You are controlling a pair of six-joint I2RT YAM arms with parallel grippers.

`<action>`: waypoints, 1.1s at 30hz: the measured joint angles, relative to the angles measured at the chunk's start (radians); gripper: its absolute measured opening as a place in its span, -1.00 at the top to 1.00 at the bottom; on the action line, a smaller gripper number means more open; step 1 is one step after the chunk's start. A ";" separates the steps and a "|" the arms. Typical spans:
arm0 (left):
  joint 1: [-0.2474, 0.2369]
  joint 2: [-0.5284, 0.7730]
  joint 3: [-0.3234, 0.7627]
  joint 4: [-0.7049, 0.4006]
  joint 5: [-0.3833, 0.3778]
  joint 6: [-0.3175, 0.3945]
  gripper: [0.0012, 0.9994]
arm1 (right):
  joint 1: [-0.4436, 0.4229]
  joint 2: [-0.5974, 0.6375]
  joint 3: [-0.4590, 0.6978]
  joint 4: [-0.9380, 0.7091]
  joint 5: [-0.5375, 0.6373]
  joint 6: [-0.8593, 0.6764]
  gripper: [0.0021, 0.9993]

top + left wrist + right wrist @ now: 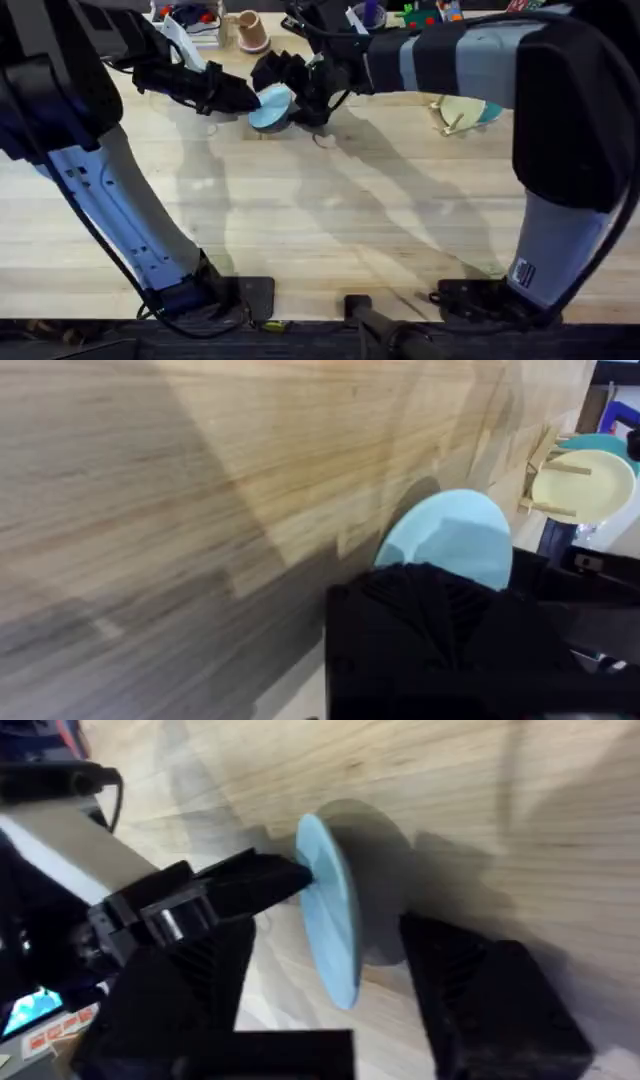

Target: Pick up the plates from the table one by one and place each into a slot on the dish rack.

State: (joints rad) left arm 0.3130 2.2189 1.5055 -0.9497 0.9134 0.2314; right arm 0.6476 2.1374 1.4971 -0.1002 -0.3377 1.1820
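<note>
Pale blue plate (271, 107) is off the surface (330, 220), toward the far side and left of centre, held up on edge between the two claws. Left claw (243, 99) is clamped on the plate's rim from the left; in the right wrist view its black fingertips (285, 880) pinch the edge. Right claw (312, 100) straddles the plate with jaws apart, one finger on each face, not yet bearing on it as far as I can judge. Looks like a handover from left arm to right arm.

Risks:
- If the left claw lets go before the right claw closes, the plate drops and rolls or falls flat on the wood.
- Right fingers sit near the plate's lower part; closing off-centre on thin smooth plastic could let it pivot or squirt out.
- Both claws crowd the same small rim, so a closing finger may knock the left fingertips.
- Dish rack (455, 118) stands well apart to the right, already carrying a cream plate (462, 110) and a teal plate (489, 112). A tilted grasp would likely catch on a peg at insertion.

Orientation: plate is round, no true long axis. It stands nearly upright, slightly tilted. Faces point roughly left and right across the surface; the thin edge faces the right wrist camera
</note>
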 joint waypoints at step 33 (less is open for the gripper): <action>0.002 0.000 0.000 0.012 0.009 -0.003 0.92 | -0.003 0.022 0.009 0.009 -0.018 0.005 0.95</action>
State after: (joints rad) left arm 0.3149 2.2189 1.5059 -0.9375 0.9226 0.2287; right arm 0.6449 2.1590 1.5059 -0.0910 -0.3561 1.1866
